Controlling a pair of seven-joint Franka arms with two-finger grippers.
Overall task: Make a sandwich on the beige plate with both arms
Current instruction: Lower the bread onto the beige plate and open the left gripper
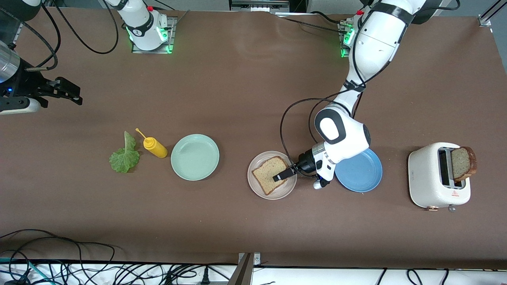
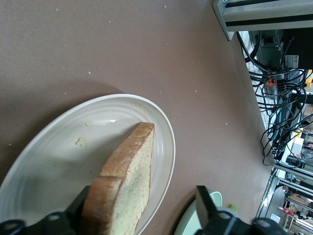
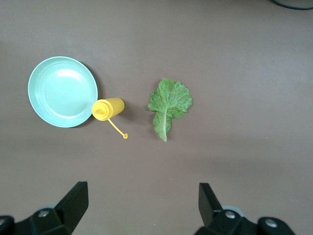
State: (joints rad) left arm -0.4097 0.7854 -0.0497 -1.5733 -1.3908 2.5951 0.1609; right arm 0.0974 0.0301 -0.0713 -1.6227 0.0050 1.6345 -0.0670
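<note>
Beige plate: nearest the front camera, mid-table, between the mint-green plate and the blue plate.
Bread slice: lying on the beige plate; one finger beside its crust in the left wrist view, contact cannot be told.
Left gripper: low over the slice, jaws apart.
Toaster: at the left arm's end; second bread slice standing up out of its slot.
Blue plate: just beside the beige plate, partly under the left arm.
Mint-green plate: bare.
Lettuce leaf: flat on the table beside the mustard bottle.
Right gripper: waiting aloft at the right arm's end, jaws apart.
</note>
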